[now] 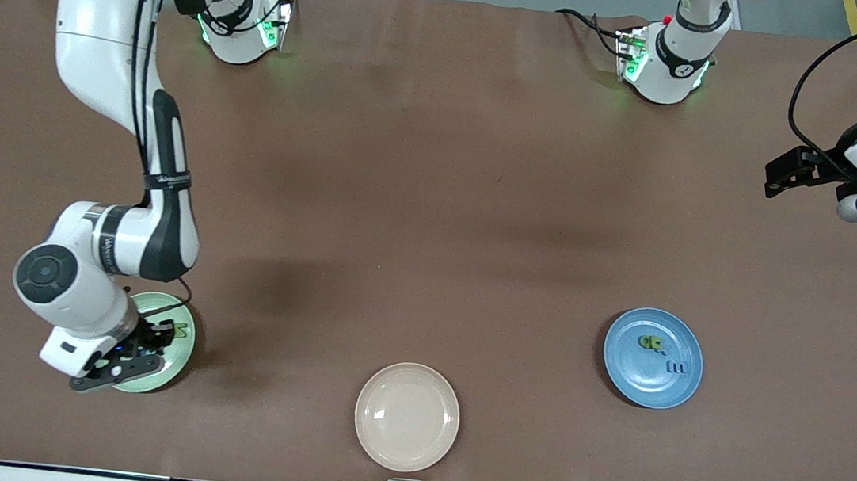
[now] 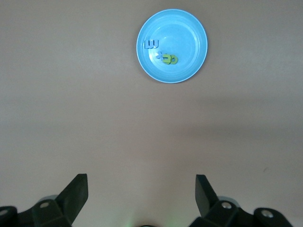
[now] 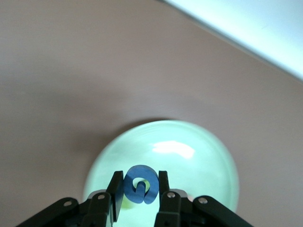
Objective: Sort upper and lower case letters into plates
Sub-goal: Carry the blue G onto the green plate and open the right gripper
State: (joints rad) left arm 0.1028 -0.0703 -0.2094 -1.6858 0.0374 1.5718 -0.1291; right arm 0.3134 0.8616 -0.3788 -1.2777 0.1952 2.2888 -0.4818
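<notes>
Only my right wrist view shows my right claw (image 3: 138,185) clamped on a blue letter (image 3: 140,184) over the green plate (image 3: 203,165). My left claw (image 2: 141,194) waits spread wide, empty, above the surface (image 1: 433,193). Blue plate (image 1: 680,386): several letters (image 1: 663,354). Three plates; cream plate (image 1: 407,417).

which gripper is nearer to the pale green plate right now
Right. The right gripper is directly over the pale green plate, shut on a blue letter. The left gripper waits open toward the left arm's end of the table, over bare tabletop.
</notes>
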